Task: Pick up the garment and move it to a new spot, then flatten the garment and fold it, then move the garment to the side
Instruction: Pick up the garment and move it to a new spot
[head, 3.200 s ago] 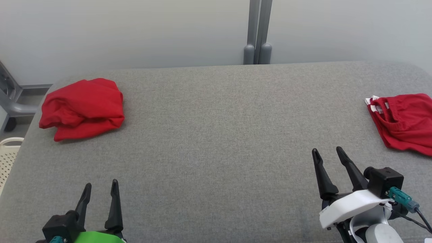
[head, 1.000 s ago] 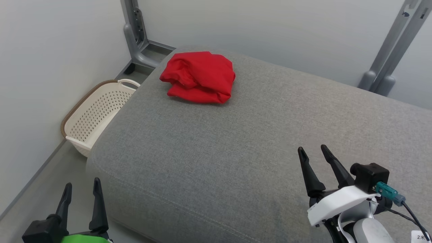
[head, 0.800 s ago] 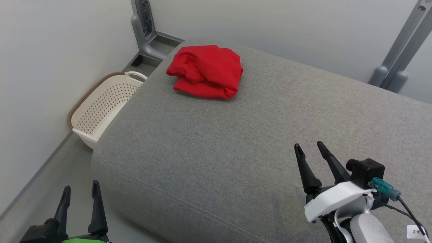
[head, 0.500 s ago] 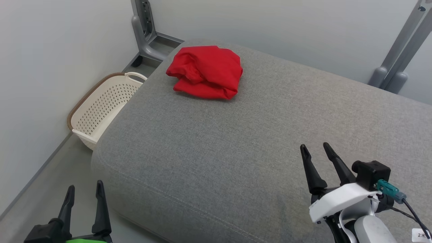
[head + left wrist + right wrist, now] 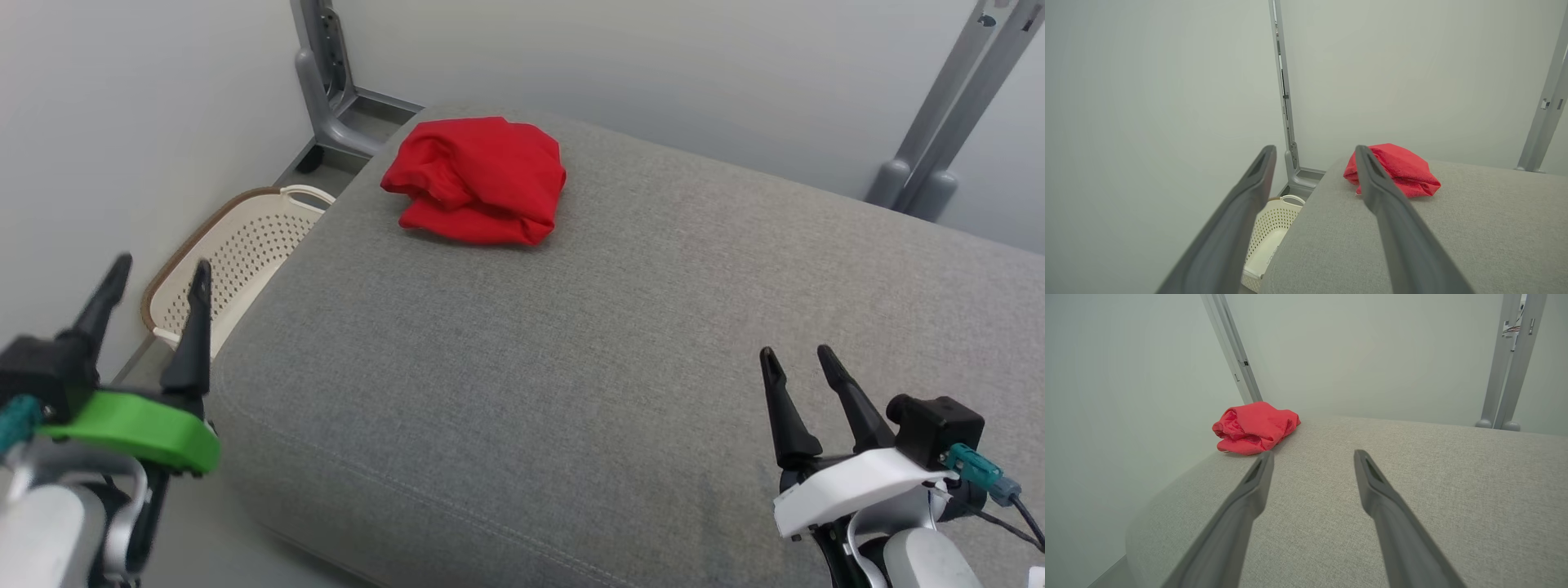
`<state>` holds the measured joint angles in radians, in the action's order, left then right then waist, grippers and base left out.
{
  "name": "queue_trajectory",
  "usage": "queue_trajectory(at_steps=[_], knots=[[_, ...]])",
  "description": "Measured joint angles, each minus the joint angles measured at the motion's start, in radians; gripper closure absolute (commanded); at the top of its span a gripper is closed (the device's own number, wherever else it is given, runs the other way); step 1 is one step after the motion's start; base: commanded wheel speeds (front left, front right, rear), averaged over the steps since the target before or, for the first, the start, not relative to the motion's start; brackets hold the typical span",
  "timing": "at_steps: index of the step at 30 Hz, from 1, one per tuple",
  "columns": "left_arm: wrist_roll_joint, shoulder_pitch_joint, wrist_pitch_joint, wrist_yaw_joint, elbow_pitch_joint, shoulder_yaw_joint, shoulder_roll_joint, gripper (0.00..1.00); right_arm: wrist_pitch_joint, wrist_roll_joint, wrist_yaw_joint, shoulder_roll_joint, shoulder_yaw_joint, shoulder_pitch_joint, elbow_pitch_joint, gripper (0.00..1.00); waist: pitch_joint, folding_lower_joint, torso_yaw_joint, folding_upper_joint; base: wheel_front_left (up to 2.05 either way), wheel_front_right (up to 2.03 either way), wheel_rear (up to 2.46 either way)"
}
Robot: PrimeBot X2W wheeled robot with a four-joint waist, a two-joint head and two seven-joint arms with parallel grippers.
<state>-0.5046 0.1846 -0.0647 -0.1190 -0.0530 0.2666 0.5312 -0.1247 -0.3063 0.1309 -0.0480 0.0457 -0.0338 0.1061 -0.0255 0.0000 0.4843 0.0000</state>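
gripper: left gripper (image 5: 1315,150), jaws spread wide with nothing between them
fingers: two dark fingers (image 5: 1237,228) rise from the bottom edge, blurred up close
garment: red garment (image 5: 1400,171), bunched, lying near the cushion's far left corner; one fingertip overlaps its left edge
cushion: grey cushion (image 5: 1474,228) with a woven top and a rounded edge
basket: cream, perforated basket (image 5: 1274,228), low beside the cushion's left side, partly behind a finger
corner post: grey corner post (image 5: 1284,102), upright behind the basket
right post: grey right post (image 5: 1543,118) at the view's edge
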Motion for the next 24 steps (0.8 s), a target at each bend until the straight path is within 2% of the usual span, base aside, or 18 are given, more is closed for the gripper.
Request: queue_trajectory(at_steps=[8, 13, 20, 24], knots=[[-0.048, 0.342, 0.163, 0.095, 0.081, -0.037, 0.089, 0.00, 0.022, 0.034, 0.000, 0.000, -0.007, -0.058, -0.058, 0.00, 0.050, 0.0000, -0.083, 0.0000, 0.00, 0.00, 0.00], [-0.083, 0.483, 0.259, 0.128, 0.182, -0.057, 0.132, 0.00, 0.028, 0.047, 0.000, 0.000, -0.002, -0.093, -0.080, 0.00, 0.106, 0.0000, -0.162, 0.0000, 0.00, 0.00, 0.00], [-0.154, 0.589, 0.365, 0.127, 0.335, -0.095, 0.147, 0.00, 0.032, 0.067, 0.000, 0.000, -0.005, -0.130, -0.112, 0.00, 0.195, 0.0001, -0.243, 0.0000, 0.00, 0.00, 0.00], [-0.160, 0.634, 0.410, 0.119, 0.425, -0.098, 0.169, 0.00, 0.036, 0.079, 0.000, -0.001, -0.003, -0.158, -0.142, 0.00, 0.263, 0.0001, -0.288, 0.0000, 0.00, 0.00, 0.00]])
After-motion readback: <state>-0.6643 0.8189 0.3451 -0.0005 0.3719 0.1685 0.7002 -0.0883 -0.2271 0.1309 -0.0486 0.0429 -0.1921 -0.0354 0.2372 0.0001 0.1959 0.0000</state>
